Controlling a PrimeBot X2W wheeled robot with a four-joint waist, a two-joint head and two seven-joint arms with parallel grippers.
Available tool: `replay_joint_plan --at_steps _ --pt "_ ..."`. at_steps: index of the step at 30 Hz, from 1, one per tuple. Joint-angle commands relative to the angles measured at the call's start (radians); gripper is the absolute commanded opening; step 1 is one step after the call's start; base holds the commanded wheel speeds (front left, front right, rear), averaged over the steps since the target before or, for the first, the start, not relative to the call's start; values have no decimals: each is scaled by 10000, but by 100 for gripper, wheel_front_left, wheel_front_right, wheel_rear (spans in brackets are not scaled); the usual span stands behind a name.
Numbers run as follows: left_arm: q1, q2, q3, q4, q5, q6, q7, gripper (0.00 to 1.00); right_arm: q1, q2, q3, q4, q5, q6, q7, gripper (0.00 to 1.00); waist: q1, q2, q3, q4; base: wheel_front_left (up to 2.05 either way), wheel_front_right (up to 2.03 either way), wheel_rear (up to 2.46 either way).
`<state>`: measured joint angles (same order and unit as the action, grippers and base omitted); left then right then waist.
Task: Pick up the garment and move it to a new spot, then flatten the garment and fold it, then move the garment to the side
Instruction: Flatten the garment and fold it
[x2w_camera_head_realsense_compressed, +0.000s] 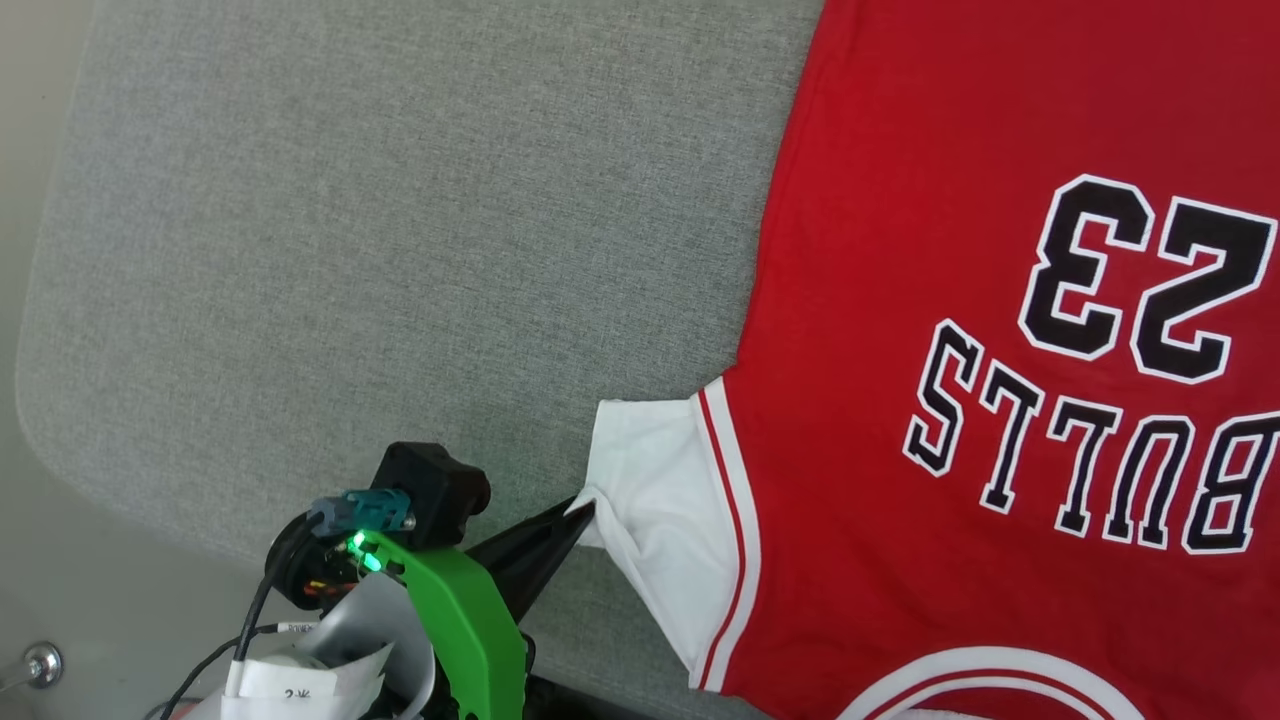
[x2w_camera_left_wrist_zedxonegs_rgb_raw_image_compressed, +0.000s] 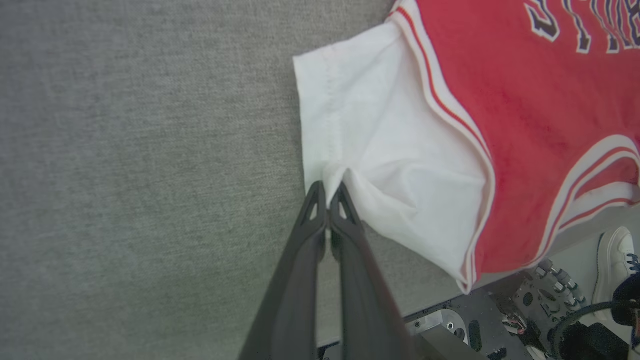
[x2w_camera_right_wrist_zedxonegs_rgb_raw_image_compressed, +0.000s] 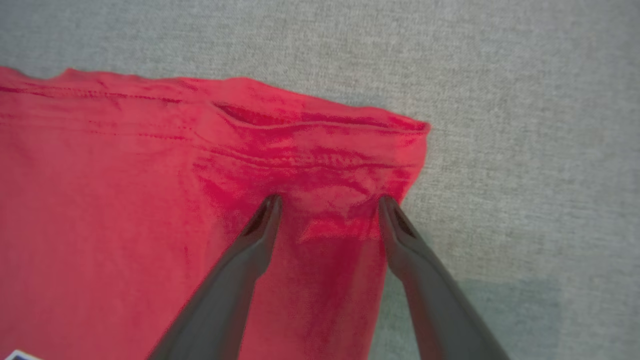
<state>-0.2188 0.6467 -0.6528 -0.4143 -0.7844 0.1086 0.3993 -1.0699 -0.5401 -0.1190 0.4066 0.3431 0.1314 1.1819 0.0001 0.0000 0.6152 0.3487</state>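
Note:
The garment (x2w_camera_head_realsense_compressed: 960, 300), a red jersey with a black "23" and lettering, lies spread face up on the grey table (x2w_camera_head_realsense_compressed: 400, 250), its neck trim at the near edge. My left gripper (x2w_camera_head_realsense_compressed: 583, 512) is shut on the lower corner of the white sleeve (x2w_camera_head_realsense_compressed: 655, 470). In the left wrist view the two fingers (x2w_camera_left_wrist_zedxonegs_rgb_raw_image_compressed: 320, 210) pinch the sleeve's hem (x2w_camera_left_wrist_zedxonegs_rgb_raw_image_compressed: 332, 172), and the cloth puckers at the pinch. In the right wrist view my right gripper (x2w_camera_right_wrist_zedxonegs_rgb_raw_image_compressed: 330, 204) stands open, fingertips down on the red fabric (x2w_camera_right_wrist_zedxonegs_rgb_raw_image_compressed: 125, 200) close to a hem corner (x2w_camera_right_wrist_zedxonegs_rgb_raw_image_compressed: 417, 130), with wrinkled cloth between them.
Bare grey tabletop lies left of the garment, out to the rounded table corner (x2w_camera_head_realsense_compressed: 35, 400). The near table edge (x2w_camera_left_wrist_zedxonegs_rgb_raw_image_compressed: 440, 305) runs just below the sleeve; beyond it are robot base parts (x2w_camera_left_wrist_zedxonegs_rgb_raw_image_compressed: 545, 295) and a person's white shoe (x2w_camera_left_wrist_zedxonegs_rgb_raw_image_compressed: 612, 260).

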Motion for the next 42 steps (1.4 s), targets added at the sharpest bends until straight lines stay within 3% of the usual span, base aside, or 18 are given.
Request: replay_joint_plan --at_steps 1,5,6,7,19,26,42 --pt "-233 -86 -14 69 16 -76 -78 0 -30 4 67 166 -62 -7 -28 100 -1 0 243 241 0 0 0" --pt "-295 -163 -48 199 34 -119 -144 0 65 31 250 298 -1 -7 75 97 -1 0 286 276 0 0 0" --pt "-305 -182 -52 223 27 -124 -158 0 89 44 263 317 14 -7 105 34 -1 0 290 273 0 0 0" --pt "-309 -195 -55 239 19 -128 -167 0 115 47 287 320 16 -7 115 0 -1 0 291 265 0 0 0" --pt "-398 -168 -42 360 15 -89 -137 0 533 15 390 287 248 -7 -247 0 -1 0 -17 -20 0 0 0" --pt "-325 -64 41 498 -60 17 -101 0 1279 -129 430 514 532 -7 -771 0 -1 0 -775 -467 0 0 0" --pt "384 -30 161 1022 -626 214 -253 0 5010 -290 335 103 1710 -7 -2076 0 -1 0 -3356 -1908 0 0 0"
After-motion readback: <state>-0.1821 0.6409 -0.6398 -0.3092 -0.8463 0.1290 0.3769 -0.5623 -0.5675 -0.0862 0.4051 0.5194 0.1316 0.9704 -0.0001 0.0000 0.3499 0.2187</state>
